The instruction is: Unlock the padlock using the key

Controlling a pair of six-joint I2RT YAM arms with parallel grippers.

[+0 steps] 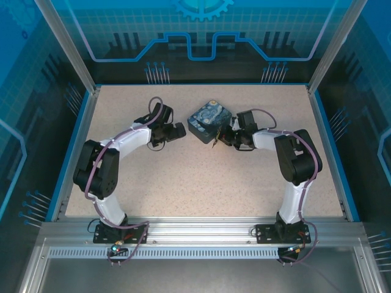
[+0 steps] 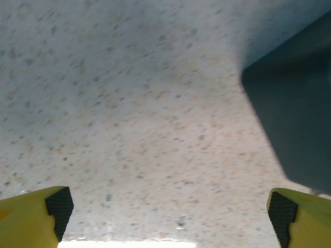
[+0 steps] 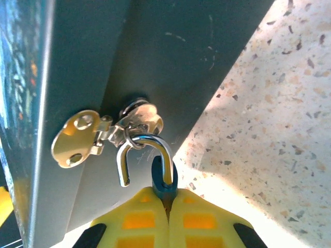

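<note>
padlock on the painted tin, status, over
Left pincer open over speckled table. Right pincer shut on small dark-blue metal padlock. Silver shackle sprung open, hooked through metal hasp of starry-painted tin.

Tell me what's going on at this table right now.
The right pincer is shut on the small blue padlock. Its shackle is sprung open, with one end free, but hooked through the latch on the side of the starry-night tin. The left pincer is wide open and holds nothing, low over the speckled table beside the tin. So the lock looks opened but not yet lifted off.
</note>
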